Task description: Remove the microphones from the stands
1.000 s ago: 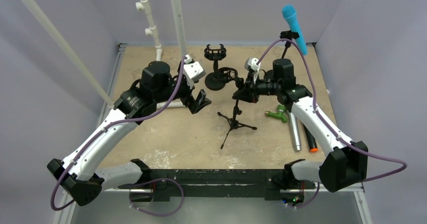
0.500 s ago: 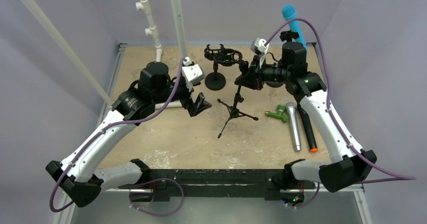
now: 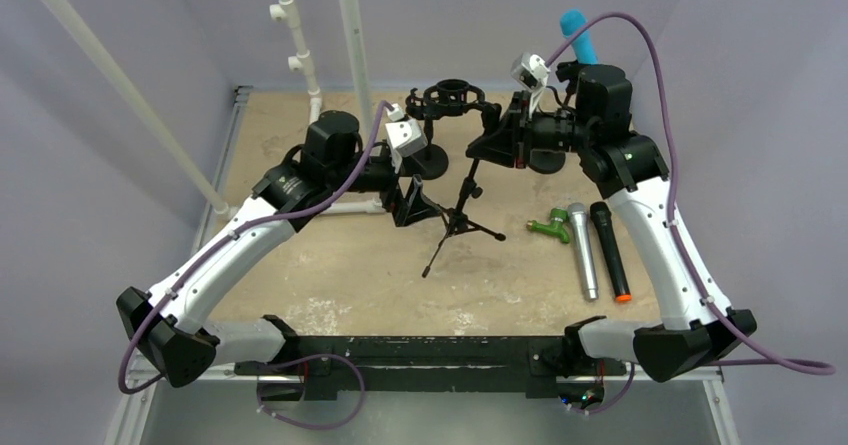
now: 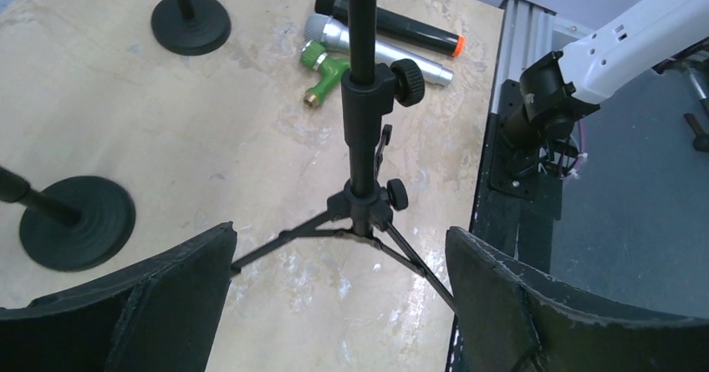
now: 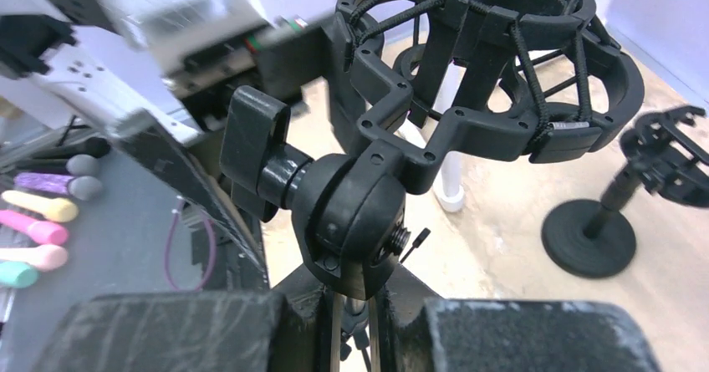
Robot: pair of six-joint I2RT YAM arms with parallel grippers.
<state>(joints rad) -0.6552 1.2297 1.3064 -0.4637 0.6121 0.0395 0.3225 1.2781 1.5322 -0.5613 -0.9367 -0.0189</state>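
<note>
Since the earlier frame, both arms have shifted. The left hand [image 3: 415,205] has swung in toward the tripod stand [image 3: 455,220], and the right hand [image 3: 495,145] has carried the top of that stand farther back.

1. Right hand [image 5: 351,330]: closed on the thin pole of the tripod stand, directly under the swivel joint. The shock mount [image 5: 468,79] on top holds no microphone.
2. Left hand [image 4: 339,255]: open. Its fingers [image 4: 167,305] stand wide just short of the tripod stand [image 4: 361,138], low near the leg hub, touching nothing. The pole runs upright just beyond them.
3. Task object: the blue microphone [image 3: 577,33] sits behind and to the right of the tripod stand, clipped on a separate stand. Only its upper end shows; the right arm covers the rest. Its long axis rises steeply, with the head tipped toward the tripod stand side.
4. Deciding relation: the right arm is much the nearer to the blue microphone, but its hand is occupied. The free left hand is on the opposite side of the tripod stand, well apart from the microphone. The right hand would probably need to let go of the pole first.
5. A silver microphone [image 3: 580,250] and a black microphone [image 3: 610,250] lie flat on the surface [image 3: 330,265], right of the tripod stand.
</note>
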